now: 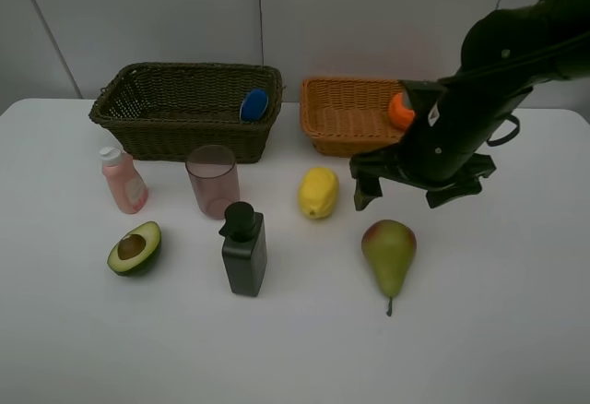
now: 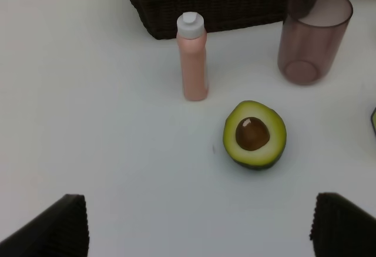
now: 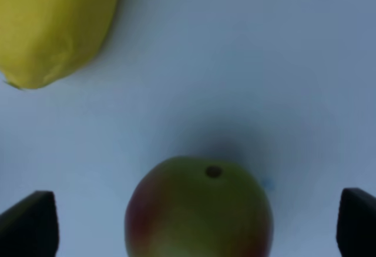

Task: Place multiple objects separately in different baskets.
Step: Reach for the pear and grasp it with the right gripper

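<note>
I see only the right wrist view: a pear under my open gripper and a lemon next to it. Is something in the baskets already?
Observer: Yes, an orange shows at the right end of the orange-tan basket, partly hidden by the right arm.
Operator: And the dark basket?
Observer: A blue cap shows inside the dark basket, near its right wall; the bottle's body is hidden.
Operator: Where is the left gripper?
Observer: The left gripper is open and empty, above the table near the avocado half.
</note>
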Available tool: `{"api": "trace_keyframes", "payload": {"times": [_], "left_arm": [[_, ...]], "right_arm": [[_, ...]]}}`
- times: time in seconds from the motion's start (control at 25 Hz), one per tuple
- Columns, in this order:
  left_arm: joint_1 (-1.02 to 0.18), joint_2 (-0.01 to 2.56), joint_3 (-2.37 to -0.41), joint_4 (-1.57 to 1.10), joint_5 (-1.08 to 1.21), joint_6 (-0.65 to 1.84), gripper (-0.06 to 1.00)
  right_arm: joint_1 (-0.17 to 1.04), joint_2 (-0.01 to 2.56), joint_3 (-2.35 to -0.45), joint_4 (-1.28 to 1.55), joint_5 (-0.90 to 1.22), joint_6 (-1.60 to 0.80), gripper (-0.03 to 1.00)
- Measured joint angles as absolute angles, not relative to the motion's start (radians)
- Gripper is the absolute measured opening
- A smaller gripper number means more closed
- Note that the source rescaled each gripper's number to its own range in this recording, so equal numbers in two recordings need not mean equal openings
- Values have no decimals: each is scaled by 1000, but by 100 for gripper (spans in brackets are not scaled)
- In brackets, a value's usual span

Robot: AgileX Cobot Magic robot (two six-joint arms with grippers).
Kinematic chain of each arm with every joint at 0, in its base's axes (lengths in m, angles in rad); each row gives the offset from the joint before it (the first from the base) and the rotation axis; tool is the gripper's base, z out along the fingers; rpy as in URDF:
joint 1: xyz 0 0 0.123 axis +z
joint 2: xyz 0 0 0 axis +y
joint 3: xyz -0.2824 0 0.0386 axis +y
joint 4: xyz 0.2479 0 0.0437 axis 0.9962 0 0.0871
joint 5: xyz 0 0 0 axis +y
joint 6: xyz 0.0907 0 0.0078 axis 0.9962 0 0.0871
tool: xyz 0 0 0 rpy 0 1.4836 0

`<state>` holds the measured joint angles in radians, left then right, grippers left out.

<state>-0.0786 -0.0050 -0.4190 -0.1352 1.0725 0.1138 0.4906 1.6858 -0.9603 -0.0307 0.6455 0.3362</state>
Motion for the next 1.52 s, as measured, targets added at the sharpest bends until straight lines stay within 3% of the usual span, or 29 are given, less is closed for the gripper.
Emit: {"api": "trace_keyframes", "payload": {"times": [0.52,1.52], "left_arm": [[-79,-5,-419,-135,1072,114,100],[-79,-5,-419,-135,1072,114,100]], "right_arm": [[491,1770,-904,-8,565,364,100],[491,1806,-904,14,607,366,100]]}}
